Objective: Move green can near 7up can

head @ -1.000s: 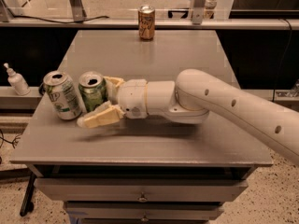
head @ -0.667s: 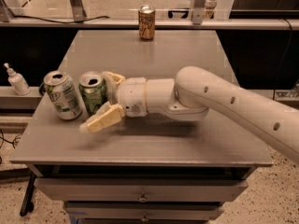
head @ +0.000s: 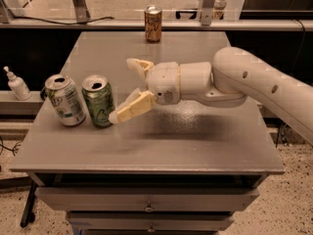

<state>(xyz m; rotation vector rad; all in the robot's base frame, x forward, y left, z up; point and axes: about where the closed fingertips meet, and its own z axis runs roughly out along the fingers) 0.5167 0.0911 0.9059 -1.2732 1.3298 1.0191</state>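
The green can [head: 98, 101] stands upright on the grey table [head: 195, 146] at the left, right beside the 7up can [head: 65, 100], which has a white and green label. The two cans are almost touching. My gripper [head: 122, 89] is open just to the right of the green can. Its near finger [head: 133, 107] has its tip close to the can's lower side, and the far finger [head: 138, 65] is clear of the can. The gripper holds nothing.
A brown-gold can [head: 153, 23] stands at the table's far edge. A small white bottle [head: 17, 83] stands on a ledge left of the table. My arm [head: 254, 84] reaches in from the right over the table's middle. Drawers sit under the front edge.
The gripper has drawn back to the right, off the green can. The green can stays beside the 7up can.
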